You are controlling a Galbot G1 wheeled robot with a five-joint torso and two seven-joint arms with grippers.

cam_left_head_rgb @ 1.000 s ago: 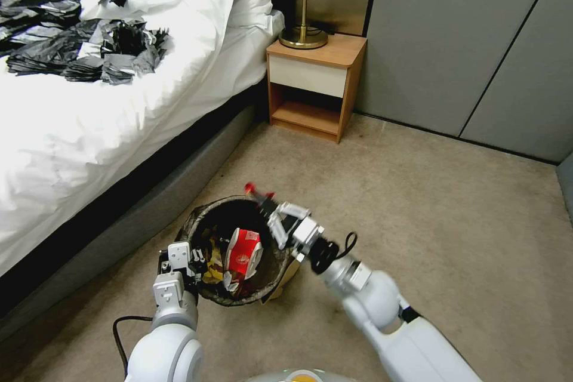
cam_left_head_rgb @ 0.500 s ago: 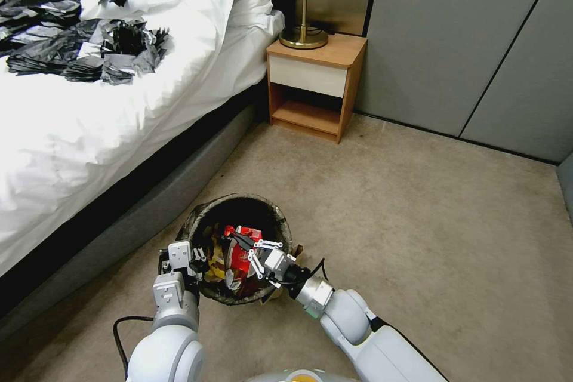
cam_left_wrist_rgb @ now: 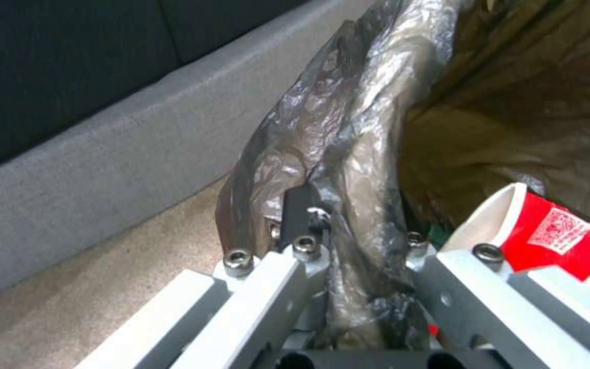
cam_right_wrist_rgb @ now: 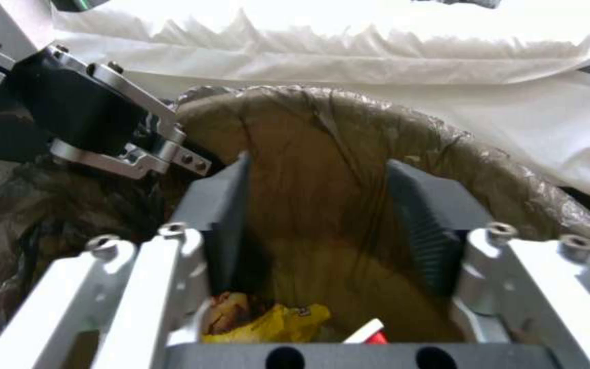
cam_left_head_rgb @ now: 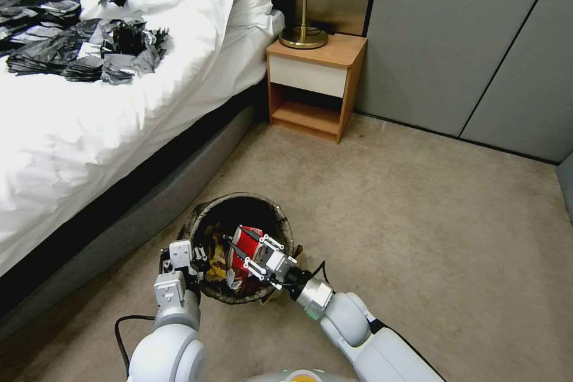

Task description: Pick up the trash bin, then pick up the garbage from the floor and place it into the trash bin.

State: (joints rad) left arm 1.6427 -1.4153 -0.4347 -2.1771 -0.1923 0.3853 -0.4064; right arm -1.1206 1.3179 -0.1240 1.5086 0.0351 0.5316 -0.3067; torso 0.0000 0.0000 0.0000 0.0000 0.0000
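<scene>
The left end effector (cam_left_head_rgb: 192, 261) is closed on the near-left rim of the trash bin (cam_left_head_rgb: 203, 218), pinching the folded bag liner (cam_left_wrist_rgb: 350, 169) between its fingers (the left wrist view shows this grip plainly). To its right, the right end effector (cam_left_head_rgb: 248, 250) hangs over the bin mouth, spread wide and holding nothing. Directly below it lies the garbage: a red-and-white packet (cam_left_head_rgb: 246, 245) and yellow wrappers (cam_right_wrist_rgb: 274, 320). The right wrist view shows the bin wall between the pads (cam_right_wrist_rgb: 425, 225), which the head view hides.
</scene>
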